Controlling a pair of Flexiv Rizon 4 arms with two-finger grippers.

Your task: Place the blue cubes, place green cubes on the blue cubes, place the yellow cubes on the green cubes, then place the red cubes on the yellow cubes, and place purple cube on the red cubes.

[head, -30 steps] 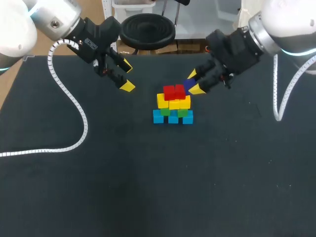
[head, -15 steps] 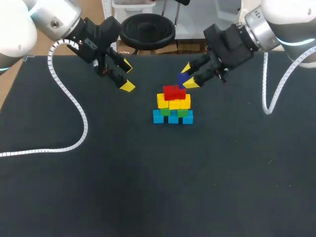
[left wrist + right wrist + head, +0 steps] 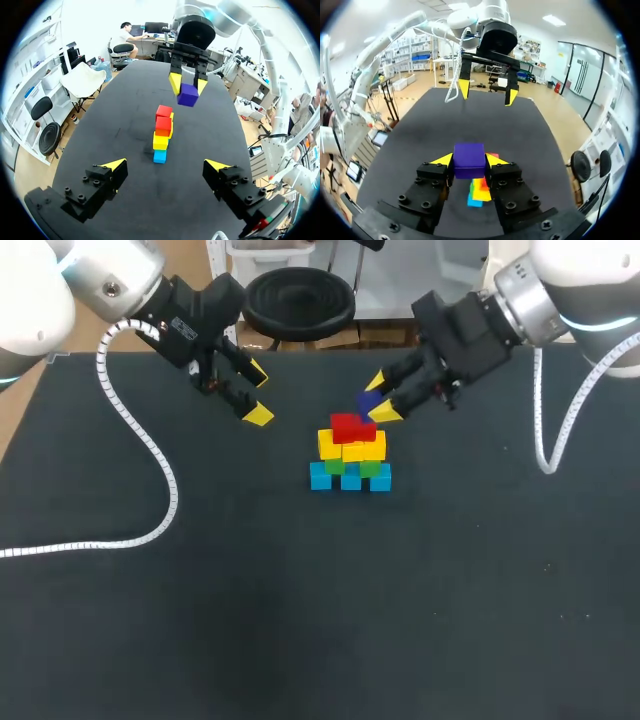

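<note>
Your right jaws clenched on purple cube (image 3: 369,400), hovering at 1 o'clock of red cubes (image 3: 349,427), not touching. Your left jaws released, at 10 o'clock of red cubes, well apart, over tabletop (image 3: 300,600).

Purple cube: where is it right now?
Head view, near centre: the purple cube is gripped in the right end effector, just above the topmost red cubes, not touching them.
</note>
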